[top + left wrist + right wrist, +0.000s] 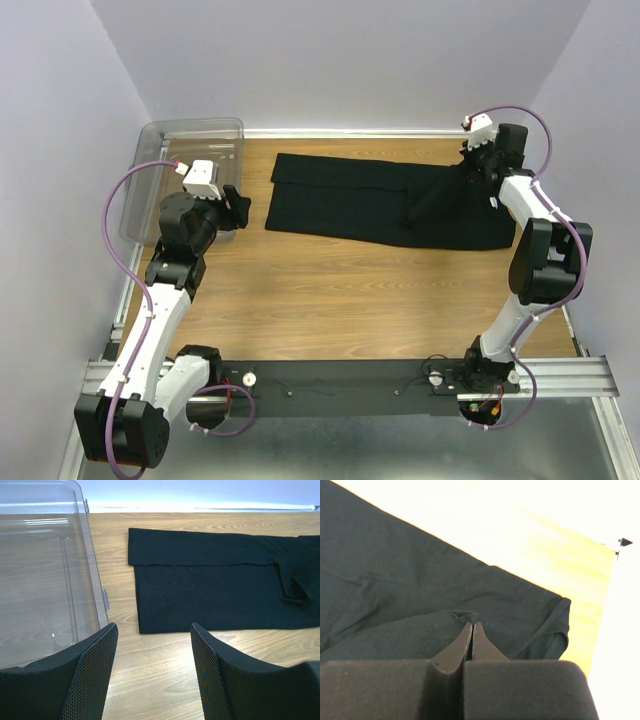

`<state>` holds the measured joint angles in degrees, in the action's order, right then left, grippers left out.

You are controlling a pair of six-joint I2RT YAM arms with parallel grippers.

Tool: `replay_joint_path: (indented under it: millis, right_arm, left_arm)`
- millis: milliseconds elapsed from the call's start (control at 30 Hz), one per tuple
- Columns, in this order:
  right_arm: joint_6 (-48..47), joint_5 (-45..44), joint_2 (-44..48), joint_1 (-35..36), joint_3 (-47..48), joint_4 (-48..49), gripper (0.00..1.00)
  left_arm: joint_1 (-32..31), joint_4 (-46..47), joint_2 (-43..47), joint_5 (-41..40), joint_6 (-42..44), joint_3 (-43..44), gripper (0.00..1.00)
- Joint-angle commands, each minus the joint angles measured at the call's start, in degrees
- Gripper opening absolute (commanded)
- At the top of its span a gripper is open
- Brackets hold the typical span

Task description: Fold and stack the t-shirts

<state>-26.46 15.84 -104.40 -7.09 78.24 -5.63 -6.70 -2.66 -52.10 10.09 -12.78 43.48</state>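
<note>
A black t-shirt lies flat and folded lengthwise across the far part of the wooden table. It also shows in the left wrist view and the right wrist view. My right gripper is over its right end. In the right wrist view its jaws are shut on a stitched edge of the cloth, and a fold is lifted off the shirt. My left gripper is open and empty, just left of the shirt's left end and apart from it.
A clear plastic bin stands at the far left corner, right beside my left gripper; its wall shows in the left wrist view. Bare wooden table lies between the shirt and the arm bases. Walls close in the back and sides.
</note>
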Motion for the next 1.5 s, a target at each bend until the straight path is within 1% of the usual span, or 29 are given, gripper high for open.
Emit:
replay_joint_path:
  millis: [0, 133, 200, 267, 300, 367, 433, 467, 500, 533, 567, 600, 667, 700, 733, 767, 800, 833, 867, 933, 1033, 1067, 1133, 1167, 1233, 1333, 1467]
  right_arm:
    - [1.9, 0.2, -1.4, -0.1, 0.0, 5.1, 0.01]
    - [2.5, -1.0, -2.5, 0.0, -0.7, 7.4, 0.01]
    - [2.6, -1.3, -3.4, -0.1, -0.6, 7.5, 0.02]
    - [2.9, -1.9, -5.0, 0.0, -0.3, 7.5, 0.07]
    - [3.3, -2.2, -5.5, -0.1, 0.1, 7.6, 0.15]
    - [4.2, -4.3, -7.5, 0.0, 0.7, 7.5, 0.17]
    - [5.7, -7.1, -8.8, 0.0, 1.4, 7.5, 0.19]
    - [6.3, -11.4, -9.3, 0.0, 2.2, 7.5, 0.2]
    - [7.0, -13.8, -10.1, 0.0, 2.5, 7.5, 0.2]
    - [8.3, -18.3, -10.2, -0.1, 2.8, 7.5, 0.22]
    - [8.6, -19.2, -10.1, 0.0, 2.8, 7.4, 0.25]
    - [8.6, -19.2, -9.3, 0.0, 2.5, 7.5, 0.3]
    - [8.5, -17.0, -8.3, 0.0, 1.8, 7.5, 0.36]
    - [9.4, -16.2, -7.8, 0.0, 1.4, 7.3, 0.36]
    - [9.6, -12.9, -6.9, 0.0, 1.1, 7.0, 0.41]
    - [9.5, -6.1, -6.5, 0.1, 1.1, 4.2, 0.41]
    - [9.6, -1.1, -6.4, 0.1, 2.3, 1.9, 0.4]
    - [9.4, 8.8, -7.7, 0.4, 3.7, -1.1, 0.4]
    - [10.1, 11.2, -8.9, 1.1, 5.4, -6.6, 0.4]
    - [10.7, 14.2, -11.1, 4.4, 8.8, -10.9, 0.4]
    - [12.6, 9.4, -12.1, 8.5, 8.7, -11.6, 0.42]
    - [13.4, 6.1, -12.5, 10.4, 8.9, -11.6, 0.43]
    - [15.6, 2.1, -12.8, 11.7, 9.6, -11.7, 0.44]
    - [15.8, -1.8, -12.9, 13.0, 9.7, -11.8, 0.44]
    - [15.4, -7.2, -12.8, 14.6, 9.1, -11.7, 0.44]
    - [15.4, -10.2, -12.9, 15.7, 8.6, -11.8, 0.44]
    - [14.1, -17.8, -13.5, 17.5, 7.9, -11.7, 0.44]
  left_arm:
    - [0.3, 0.8, -0.4, 0.7, 1.1, 0.7, 0.68]
    - [0.3, 0.8, -0.6, 0.9, 1.1, 0.8, 0.68]
    - [0.3, 0.7, -0.6, 1.0, 1.0, 0.8, 0.68]
    - [0.3, 0.8, -0.7, 1.0, 1.1, 0.8, 0.68]
    - [0.3, 0.8, -0.8, 1.0, 1.1, 0.8, 0.68]
    - [0.3, 0.8, -0.8, 0.9, 1.1, 0.8, 0.68]
    - [0.3, 0.8, -0.8, 0.9, 1.1, 0.8, 0.68]
    - [0.3, 0.7, -0.8, 0.9, 1.1, 0.8, 0.68]
    - [0.3, 0.7, -0.8, 0.9, 1.1, 0.8, 0.68]
    - [0.3, 0.8, -1.0, 1.0, 1.2, 0.8, 0.68]
    - [0.3, 0.7, -1.0, 1.0, 1.2, 0.8, 0.68]
    - [0.3, 0.8, -1.1, 1.2, 1.1, 0.8, 0.68]
    - [0.3, 0.7, -1.1, 1.4, 1.1, 0.9, 0.68]
    - [0.3, 0.7, -1.2, 1.5, 1.1, 0.9, 0.68]
    - [0.3, 0.8, -1.3, 1.6, 1.0, 0.9, 0.68]
    - [0.3, 0.8, -1.2, 1.7, 1.0, 0.9, 0.68]
    - [0.3, 0.7, -1.3, 1.8, 1.0, 0.9, 0.68]
    - [0.3, 0.7, -1.3, 1.8, 1.0, 0.9, 0.68]
    - [0.3, 0.8, -1.3, 1.9, 1.0, 0.9, 0.68]
    - [0.3, 0.8, -1.6, 1.8, 1.0, 0.9, 0.68]
    - [0.3, 0.7, -1.6, 1.5, 1.2, 0.8, 0.68]
    - [0.3, 0.7, -1.5, 1.4, 1.2, 0.8, 0.68]
    - [0.3, 0.7, -1.5, 1.3, 1.2, 0.8, 0.68]
    - [0.3, 0.7, -1.6, 1.4, 1.1, 0.8, 0.68]
    - [0.3, 0.7, -1.5, 1.6, 1.1, 0.8, 0.68]
    - [0.3, 0.8, -1.4, 2.0, 1.1, 0.8, 0.68]
    - [0.3, 0.8, -1.3, 2.2, 1.0, 0.8, 0.68]
